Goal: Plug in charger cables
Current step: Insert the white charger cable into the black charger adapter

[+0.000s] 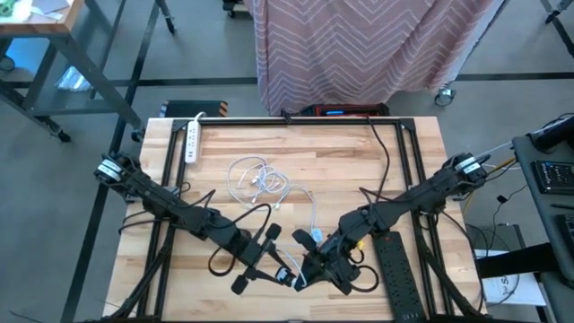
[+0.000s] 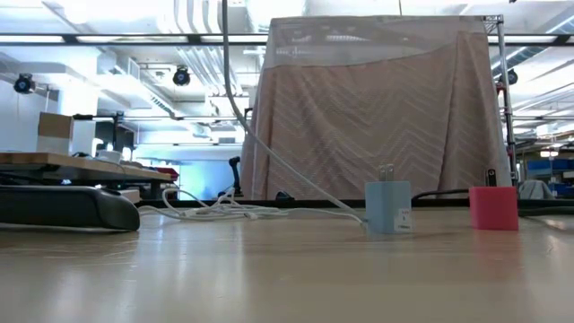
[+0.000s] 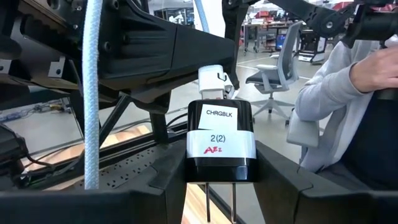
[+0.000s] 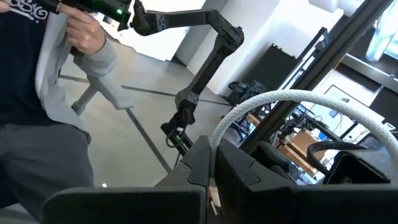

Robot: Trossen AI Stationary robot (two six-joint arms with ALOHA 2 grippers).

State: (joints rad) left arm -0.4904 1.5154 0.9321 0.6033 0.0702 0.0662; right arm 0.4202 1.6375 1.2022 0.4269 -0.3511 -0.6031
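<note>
My left gripper (image 1: 285, 269) is near the table's front edge, shut on a black charger block (image 3: 220, 138) with a white label; its two prongs (image 3: 219, 202) stick out. A white connector (image 3: 214, 78) sits at the block's opposite end. My right gripper (image 1: 309, 265) faces it closely and is shut on the end of a white braided cord (image 4: 292, 99), which arcs away from it. A light blue plug block (image 2: 387, 208) stands on the table, prongs up, with a white cord running up from it. A red-pink block (image 2: 493, 208) stands beside it. More white cords (image 1: 260, 179) lie in a loose heap mid-table. My left gripper pinches the black charger block by its two side faces (image 3: 191, 163), one finger on each side. The block is lifted clear of the table. My right gripper is shut on the white braided cord at its end (image 4: 212, 186), which its own fingers hide. The cord loops slack away from the fingers.
A white power strip (image 1: 191, 139) lies at the far left of the table. A black power strip (image 1: 399, 278) lies near the front right, and thick black cords (image 1: 381, 152) cross the right half. A person (image 3: 348, 99) sits in front of the table.
</note>
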